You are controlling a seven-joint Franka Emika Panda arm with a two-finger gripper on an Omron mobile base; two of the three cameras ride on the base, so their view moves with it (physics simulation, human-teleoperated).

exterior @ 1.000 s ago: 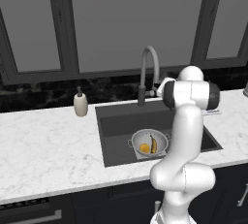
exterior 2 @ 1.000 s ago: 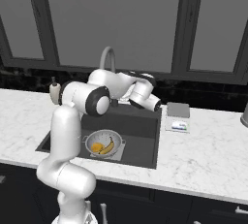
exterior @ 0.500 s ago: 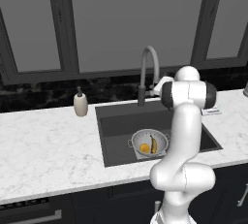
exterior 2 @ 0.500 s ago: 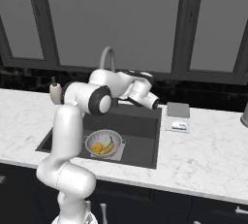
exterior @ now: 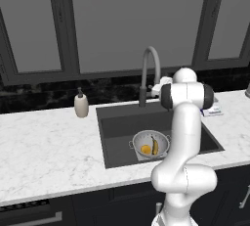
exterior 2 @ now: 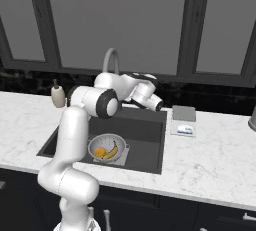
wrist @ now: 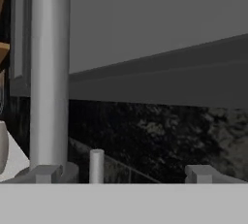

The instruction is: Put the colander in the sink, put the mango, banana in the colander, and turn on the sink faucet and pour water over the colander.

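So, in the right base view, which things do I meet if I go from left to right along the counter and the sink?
Soap dispenser → colander in the sink, holding the mango and then the banana → grey pad on the counter.

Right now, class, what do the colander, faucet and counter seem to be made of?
Colander: shiny silvery bowl, likely metal.
Faucet: plain grey arched tube, probably matte metal.
Counter: white with grey veins, looks like polished marble or stone.
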